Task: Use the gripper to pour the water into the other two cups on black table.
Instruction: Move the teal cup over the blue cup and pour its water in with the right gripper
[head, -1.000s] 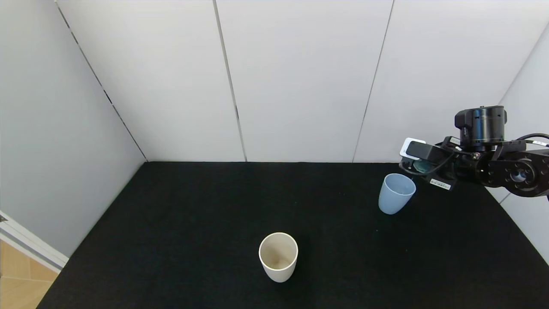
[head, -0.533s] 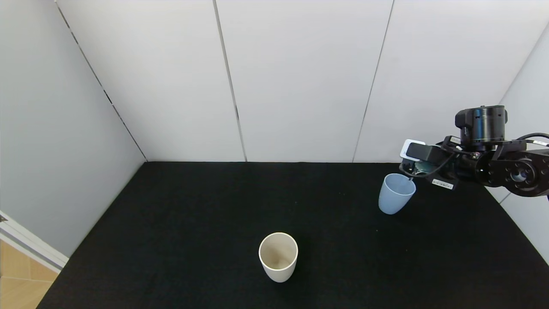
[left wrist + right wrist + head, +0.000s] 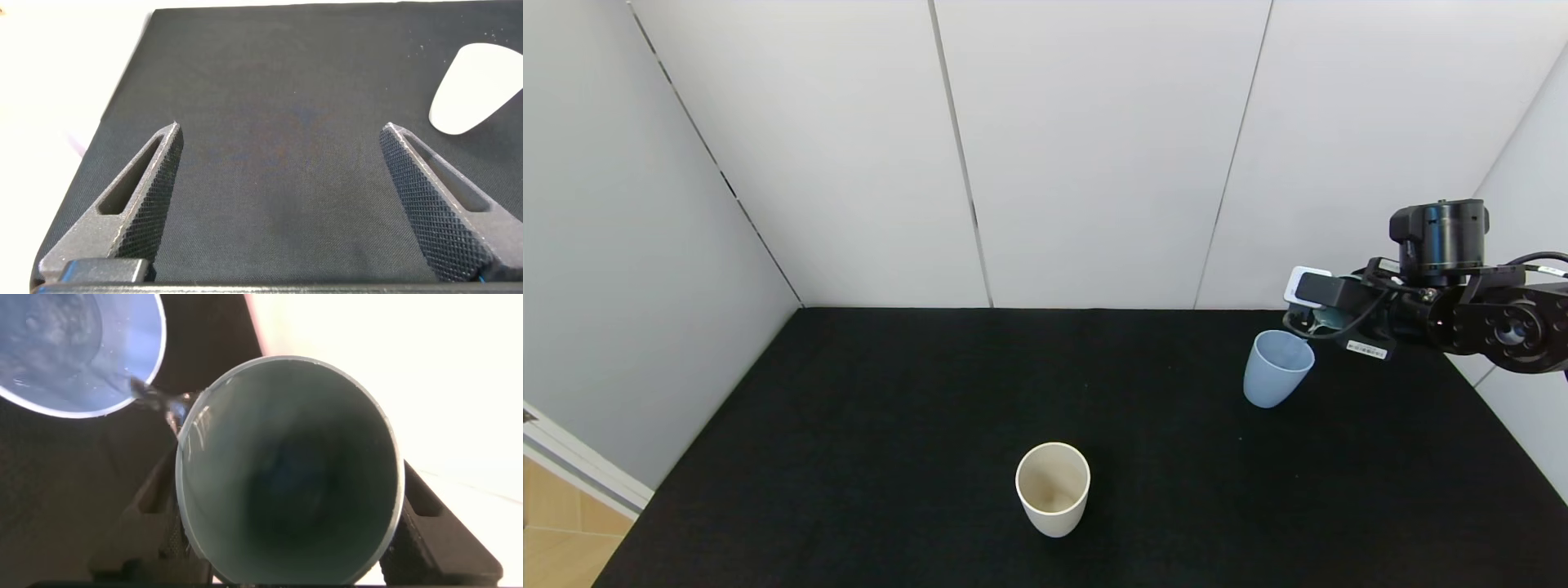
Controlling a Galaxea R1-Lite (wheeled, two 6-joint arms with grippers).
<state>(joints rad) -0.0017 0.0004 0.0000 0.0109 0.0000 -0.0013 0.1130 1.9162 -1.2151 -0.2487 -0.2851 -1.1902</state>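
My right gripper [image 3: 1316, 317] is shut on a teal-green tumbler [image 3: 286, 474] and holds it tipped just above the far rim of the light blue cup [image 3: 1276, 369]. In the right wrist view a thin stream of water [image 3: 159, 398] runs from the tumbler's lip into the blue cup [image 3: 73, 351], which shows a wet sheen inside. The cream-white cup [image 3: 1053, 488] stands upright near the front middle of the black table [image 3: 890, 392]. My left gripper [image 3: 280, 126] is open and empty well above the table, with the cream cup [image 3: 478, 88] off to one side.
Grey-white wall panels close the table at the back and on both sides. The blue cup stands near the right wall. The table's left front corner ends above a wooden floor [image 3: 556, 531].
The right gripper with the teal-green tumbler has shifted very slightly over the blue cup. Both standing cups have stayed in place.
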